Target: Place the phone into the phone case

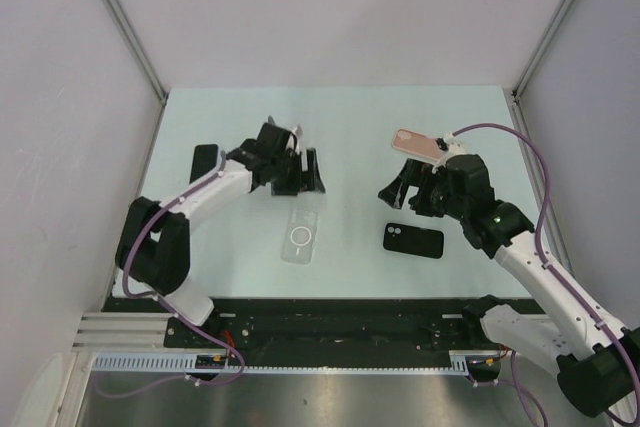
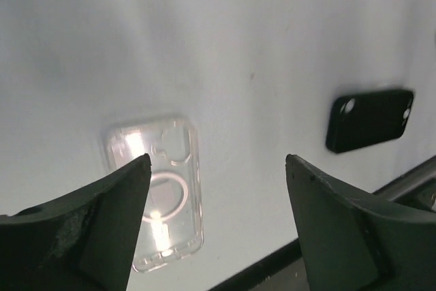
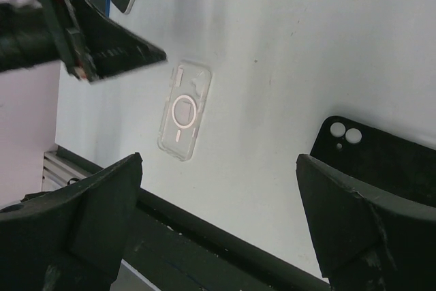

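**Pale green table (image 1: 350, 117): clear case (image 1: 300, 235) and phone (image 1: 205, 160) lie apart**

White walls enclose the table; the clear case lies flat near its middle; the dark phone rests well to the left, beside the left arm; the left gripper (image 1: 300, 179) hangs just behind the case, fingers spread, holding nothing; the right gripper (image 1: 400, 197) is likewise spread and empty, near a black case (image 1: 413, 240).
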### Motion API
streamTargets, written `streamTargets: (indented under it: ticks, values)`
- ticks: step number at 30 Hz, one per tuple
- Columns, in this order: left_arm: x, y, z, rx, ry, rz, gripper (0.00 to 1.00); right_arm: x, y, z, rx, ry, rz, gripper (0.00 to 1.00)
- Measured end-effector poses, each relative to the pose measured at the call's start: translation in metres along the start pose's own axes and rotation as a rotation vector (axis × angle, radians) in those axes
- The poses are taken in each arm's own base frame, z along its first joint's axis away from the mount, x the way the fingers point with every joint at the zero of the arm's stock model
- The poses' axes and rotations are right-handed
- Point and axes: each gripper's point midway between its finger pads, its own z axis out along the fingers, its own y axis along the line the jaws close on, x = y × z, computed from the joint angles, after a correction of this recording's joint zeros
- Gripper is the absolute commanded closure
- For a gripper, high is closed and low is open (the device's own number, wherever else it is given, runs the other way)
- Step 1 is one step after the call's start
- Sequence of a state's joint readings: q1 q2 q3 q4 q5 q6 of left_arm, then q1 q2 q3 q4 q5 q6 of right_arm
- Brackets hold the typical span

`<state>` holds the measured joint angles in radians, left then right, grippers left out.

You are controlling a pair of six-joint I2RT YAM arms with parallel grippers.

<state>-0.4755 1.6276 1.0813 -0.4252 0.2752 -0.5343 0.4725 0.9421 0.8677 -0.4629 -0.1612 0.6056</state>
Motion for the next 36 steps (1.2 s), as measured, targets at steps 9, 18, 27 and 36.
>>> streamTargets:
  ticks: [9, 18, 27, 36]
  values:
    - [-0.143, 0.010, -0.074, -0.097, -0.345, 0.039, 0.12, -0.007, 0.007, -0.012, -0.033, -0.040, -0.027, 0.00]
    - [-0.202, 0.146, -0.046, -0.234, -0.321, -0.194, 0.12, -0.011, 0.019, -0.030, -0.098, -0.076, -0.072, 0.00]
    - [-0.234, 0.188, -0.021, -0.274, -0.287, -0.145, 0.06, -0.015, 0.022, -0.041, -0.117, -0.107, -0.090, 0.00]
    - [-0.237, 0.217, -0.013, -0.341, -0.245, -0.036, 0.00, -0.016, 0.019, -0.038, -0.111, -0.100, -0.082, 0.00]
